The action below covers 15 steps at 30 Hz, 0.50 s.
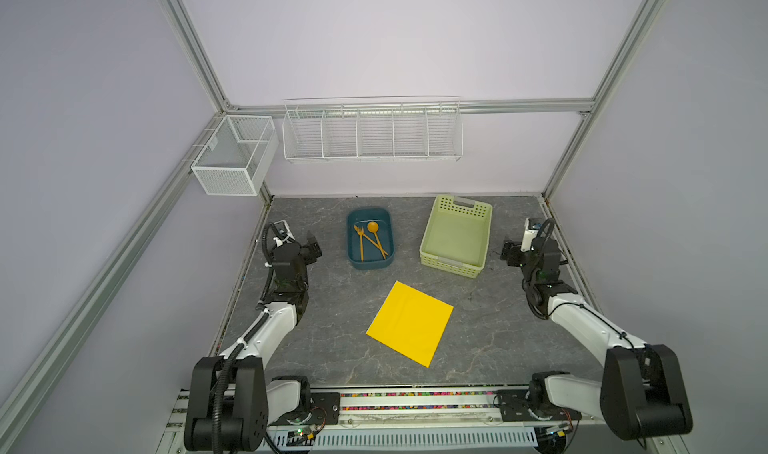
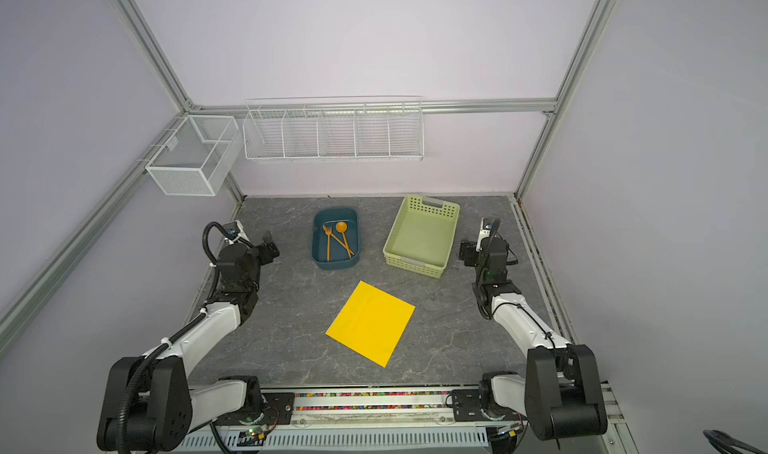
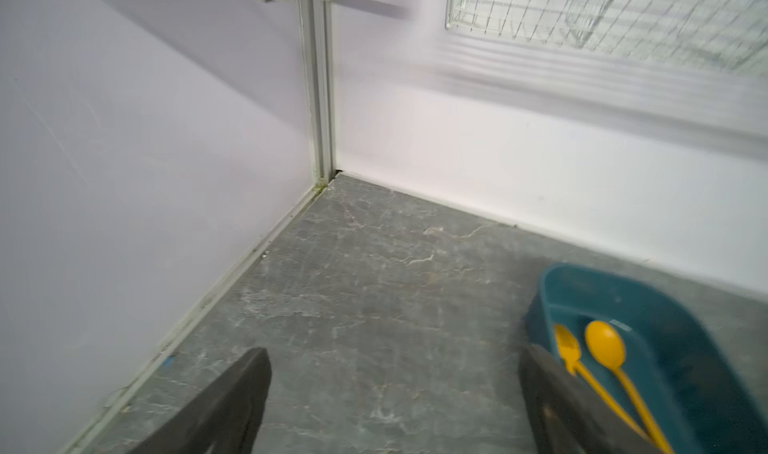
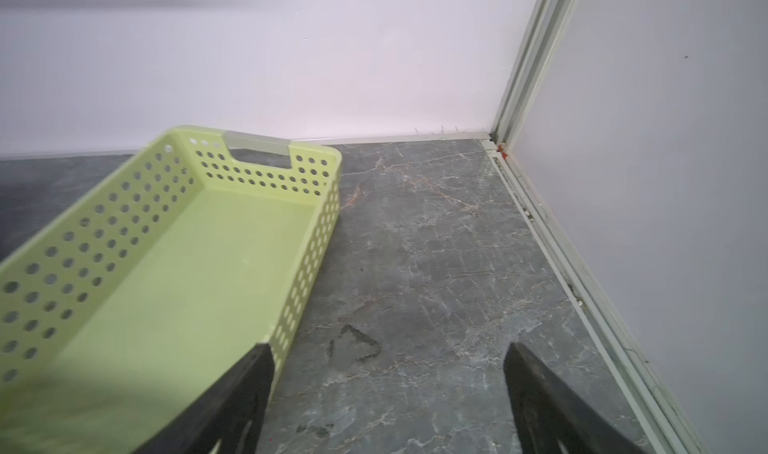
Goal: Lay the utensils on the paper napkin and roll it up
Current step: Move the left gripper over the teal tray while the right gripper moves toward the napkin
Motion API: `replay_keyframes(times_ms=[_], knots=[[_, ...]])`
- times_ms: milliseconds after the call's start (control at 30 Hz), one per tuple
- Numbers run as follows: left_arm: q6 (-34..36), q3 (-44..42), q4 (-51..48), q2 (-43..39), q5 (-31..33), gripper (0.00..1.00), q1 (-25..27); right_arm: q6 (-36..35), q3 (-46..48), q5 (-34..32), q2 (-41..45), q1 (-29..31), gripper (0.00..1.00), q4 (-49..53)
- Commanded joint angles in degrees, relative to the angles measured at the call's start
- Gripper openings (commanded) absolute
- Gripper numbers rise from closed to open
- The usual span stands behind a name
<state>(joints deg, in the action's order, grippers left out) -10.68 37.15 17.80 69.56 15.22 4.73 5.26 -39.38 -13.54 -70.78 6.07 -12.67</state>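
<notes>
The orange utensils lie in a dark blue tray [image 1: 351, 223] at the back of the table: a fork [image 1: 360, 240], a spoon [image 1: 373, 226] and a third slim piece [image 1: 380, 249] crossing the spoon's handle. The yellow paper napkin [image 1: 409, 324] [image 2: 370, 323] lies flat and turned at an angle in the middle, with nothing on it. My left gripper [image 1: 312, 246] [image 3: 395, 360] is open and empty, left of the tray. In the left wrist view the fork [image 3: 567, 348] and spoon [image 3: 604, 344] show beside one finger. My right gripper [image 1: 509, 252] [image 4: 388, 354] is open and empty, right of the basket.
A pale green perforated basket [image 1: 453, 265] [image 4: 104, 240] stands empty at the back right, next to the right gripper. A white mesh box [image 1: 232, 157] and a white wire rack [image 1: 372, 132] hang on the walls above the table. Walls close the table on three sides.
</notes>
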Motion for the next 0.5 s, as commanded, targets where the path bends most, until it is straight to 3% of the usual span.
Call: replay_keyframes(times_ms=[0, 133, 200, 367, 467], knots=[[-6.2, 7.3, -19.5, 0.9, -6.5, 0.86, 0.8, 6.7, -4.8, 7.4, 0.3, 1.7, 0.94, 17.7], [-9.6, 14.7, -28.7, 3.7, -15.0, 0.84, 1.2, 10.5, -10.6, 15.2, -2.4, 3.6, 1.00, 26.2], [-10.5, 17.8, -32.1, 5.6, -17.7, 0.82, 2.2, 11.3, -15.9, 18.5, -5.0, 5.3, 0.97, 30.5], [-9.8, 24.8, -36.7, 11.5, -19.5, 0.79, 7.3, 11.8, -22.3, 18.2, -9.5, 13.2, 0.94, 36.1], [-10.9, 31.5, -41.9, 16.5, -16.8, 0.73, 10.2, 13.0, -24.6, 16.7, -11.3, 16.7, 0.94, 37.6]])
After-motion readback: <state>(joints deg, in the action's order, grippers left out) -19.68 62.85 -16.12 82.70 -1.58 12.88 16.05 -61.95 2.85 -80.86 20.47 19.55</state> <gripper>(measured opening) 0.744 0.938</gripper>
